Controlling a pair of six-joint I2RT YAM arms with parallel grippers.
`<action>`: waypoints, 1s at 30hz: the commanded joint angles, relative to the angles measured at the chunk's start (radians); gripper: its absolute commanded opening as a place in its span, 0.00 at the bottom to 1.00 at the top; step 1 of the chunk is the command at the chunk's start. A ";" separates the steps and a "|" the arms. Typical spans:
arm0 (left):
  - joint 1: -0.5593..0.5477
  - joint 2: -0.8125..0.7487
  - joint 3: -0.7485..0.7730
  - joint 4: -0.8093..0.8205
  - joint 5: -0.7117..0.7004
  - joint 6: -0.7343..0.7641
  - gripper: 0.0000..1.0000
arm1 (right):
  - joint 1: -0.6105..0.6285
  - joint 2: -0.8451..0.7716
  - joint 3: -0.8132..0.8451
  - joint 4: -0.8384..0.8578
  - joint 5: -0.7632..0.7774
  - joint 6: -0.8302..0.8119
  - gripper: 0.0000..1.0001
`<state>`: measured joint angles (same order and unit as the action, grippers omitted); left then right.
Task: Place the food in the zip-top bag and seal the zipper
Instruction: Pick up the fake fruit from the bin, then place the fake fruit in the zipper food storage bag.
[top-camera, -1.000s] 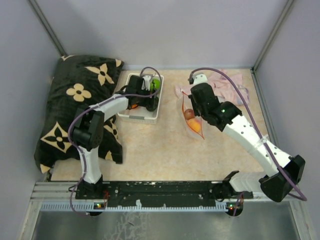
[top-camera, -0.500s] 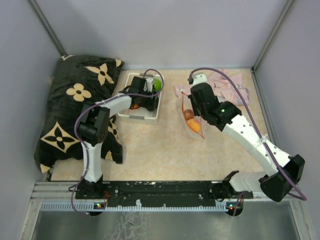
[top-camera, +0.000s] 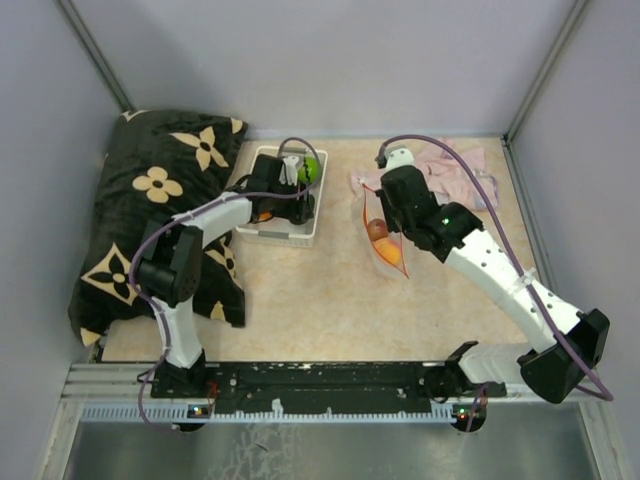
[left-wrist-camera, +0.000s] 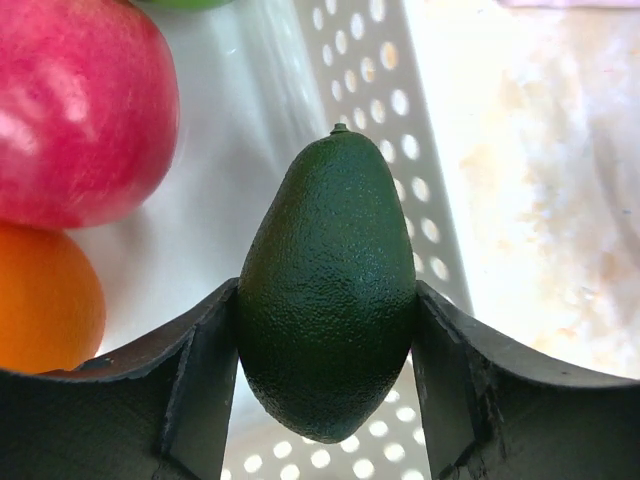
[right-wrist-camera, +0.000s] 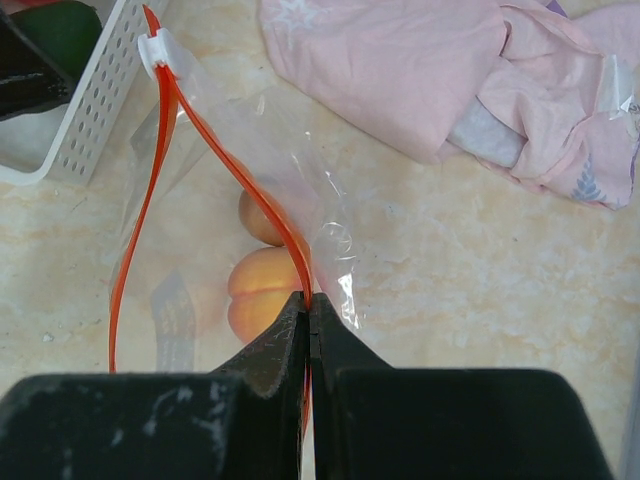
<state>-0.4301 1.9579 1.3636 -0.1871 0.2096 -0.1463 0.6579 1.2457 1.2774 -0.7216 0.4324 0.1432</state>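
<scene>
2 claws are in view: at the left, beside a dark flowered pillow (top-camera: 150, 200), the left claw (left-wrist-camera: 326, 330) reaches into the white slotted basket (left-wrist-camera: 400, 100). Its fingers (left-wrist-camera: 205, 380) press both sides of a dark green avocado (left-wrist-camera: 330, 250), with a red fruit (left-wrist-camera: 80, 110) and an orange fruit (left-wrist-camera: 45, 300) just beside it. Right of the basket the clear zip-top bag (right-wrist-camera: 200, 260) is held up over the tabletop (right-wrist-camera: 450, 300), mouth agape, holding a peach piece (right-wrist-camera: 262, 295) and a brown piece (right-wrist-camera: 258, 218), while the right claw (right-wrist-camera: 309, 320) is pinched fully closed on its red-orange zipper (right-wrist-camera: 215, 150); a pink cloth (right-wrist-camera: 420, 70) lies crumpled farther right.
</scene>
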 joint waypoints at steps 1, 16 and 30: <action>0.004 -0.131 -0.080 0.060 0.043 -0.057 0.49 | -0.004 -0.005 0.012 0.050 0.010 0.016 0.00; -0.025 -0.526 -0.371 0.276 0.189 -0.282 0.47 | 0.011 0.015 0.008 0.069 0.007 0.037 0.00; -0.204 -0.716 -0.443 0.427 0.194 -0.402 0.47 | 0.031 0.052 0.010 0.124 -0.063 0.081 0.00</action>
<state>-0.5968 1.2774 0.9192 0.1764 0.4168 -0.5243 0.6724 1.2957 1.2766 -0.6727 0.3946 0.1951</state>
